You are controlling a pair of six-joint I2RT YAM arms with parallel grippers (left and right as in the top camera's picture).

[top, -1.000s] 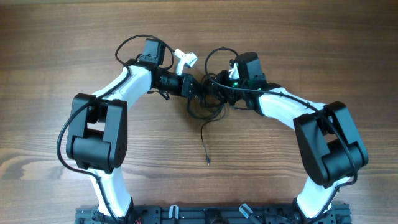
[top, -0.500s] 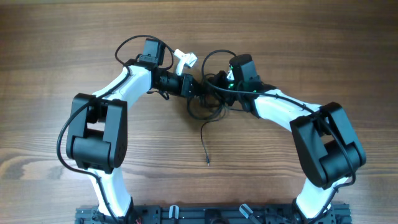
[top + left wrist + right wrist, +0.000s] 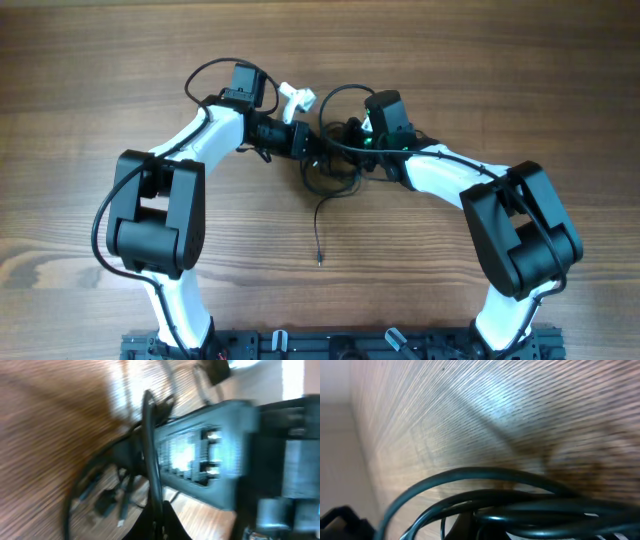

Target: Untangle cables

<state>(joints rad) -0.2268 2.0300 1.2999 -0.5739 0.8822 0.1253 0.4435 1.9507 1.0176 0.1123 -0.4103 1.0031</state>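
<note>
You are pinching the tangled cables (image 3: 330, 178) with the left gripper (image 3: 312, 144) and right gripper (image 3: 346, 136), both clamped shut.

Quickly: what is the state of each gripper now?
Left gripper: closed on a strand of the cables.
Right gripper: closed among the cables; grip cannot be told.

The overhead camera looks straight down from well above the table (image 3: 90, 60). It takes in the left arm (image 3: 190, 140), the right arm (image 3: 450, 178) and the cables (image 3: 330, 172) between them. The left wrist camera is rolled sideways, low and close over the wood, facing the cables. The right wrist camera is nearer still, with blurred cables across its lower edge. All 3 views share the cables and the table.
</note>
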